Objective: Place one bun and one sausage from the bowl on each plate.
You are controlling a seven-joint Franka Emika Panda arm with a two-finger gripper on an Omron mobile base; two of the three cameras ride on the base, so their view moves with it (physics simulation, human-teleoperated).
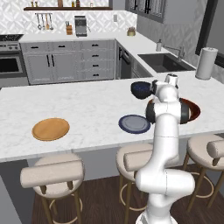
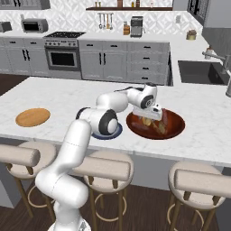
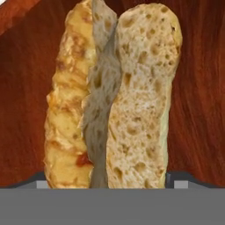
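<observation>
My gripper (image 2: 151, 118) is down inside the red-brown wooden bowl (image 2: 173, 128) on the island counter. In the hand view its two tips stand wide at the sides of a bun (image 3: 132, 110), golden-crusted on one side and pale and porous on the other, which lies lengthwise on the bowl floor. Whether the tips touch the bun is not clear. Tan pieces (image 2: 159, 127) lie in the bowl beside the hand. I cannot pick out a sausage. The slate-blue plate (image 1: 133, 124) lies left of the bowl, half behind my arm (image 2: 118, 131). Far left lies the orange wooden plate (image 1: 50, 129) (image 2: 32, 117).
A dark blue bowl (image 1: 141, 89) stands on the counter behind the blue plate. A sink (image 1: 164, 61) and a paper towel roll (image 1: 206, 62) are at the back right. Padded stools (image 1: 52, 173) line the counter's near edge.
</observation>
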